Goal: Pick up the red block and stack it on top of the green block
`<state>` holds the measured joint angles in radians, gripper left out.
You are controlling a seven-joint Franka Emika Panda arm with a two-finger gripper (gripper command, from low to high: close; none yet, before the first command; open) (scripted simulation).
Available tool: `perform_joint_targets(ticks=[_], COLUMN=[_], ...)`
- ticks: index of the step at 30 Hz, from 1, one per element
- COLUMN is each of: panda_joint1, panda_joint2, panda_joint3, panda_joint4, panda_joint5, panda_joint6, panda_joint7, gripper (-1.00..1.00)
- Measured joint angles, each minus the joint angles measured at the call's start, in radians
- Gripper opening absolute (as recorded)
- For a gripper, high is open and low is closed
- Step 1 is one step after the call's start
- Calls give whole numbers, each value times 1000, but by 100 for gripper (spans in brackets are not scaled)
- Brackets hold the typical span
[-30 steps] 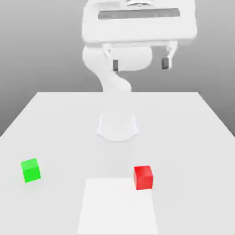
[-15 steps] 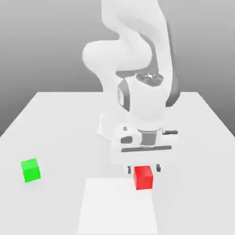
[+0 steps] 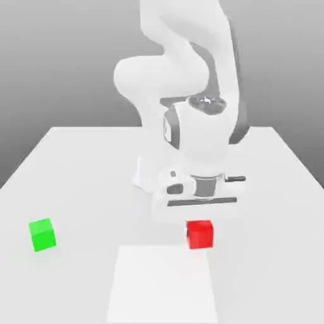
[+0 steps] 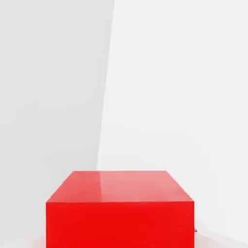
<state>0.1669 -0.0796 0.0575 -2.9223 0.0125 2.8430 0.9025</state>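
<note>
The pincer [image 3: 200, 223] is clamped tight on the red block [image 3: 200, 234] for carrying to the green block [image 3: 42, 234] across the tabletop [image 3: 82, 171].

1. A white table [image 3: 76, 164] fills the lower part of the exterior view; its surface is plain and matte.
2. Its far edge runs level across the picture, and its two side edges spread apart toward the camera.
3. A paler rectangular patch [image 3: 161, 285] lies on the table near the front edge.
4. Behind the table is a plain grey backdrop [image 3: 57, 63], lighter at the top and darker lower down.
5. The light is soft and even.
</note>
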Motion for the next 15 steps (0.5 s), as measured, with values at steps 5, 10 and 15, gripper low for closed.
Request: perform_joint_targets(ticks=[5,10,15], panda_joint1=[-150,-319,-489], panda_joint2=[-22,-21,-6], panda_joint3=[-157,-332,-508], panda_joint4=[51,110,172], panda_joint5=[-28,-66,-90], panda_joint6=[-71,-126,-172], panda_joint7=[-98,-201,-314], gripper=[-100,-100,-100])
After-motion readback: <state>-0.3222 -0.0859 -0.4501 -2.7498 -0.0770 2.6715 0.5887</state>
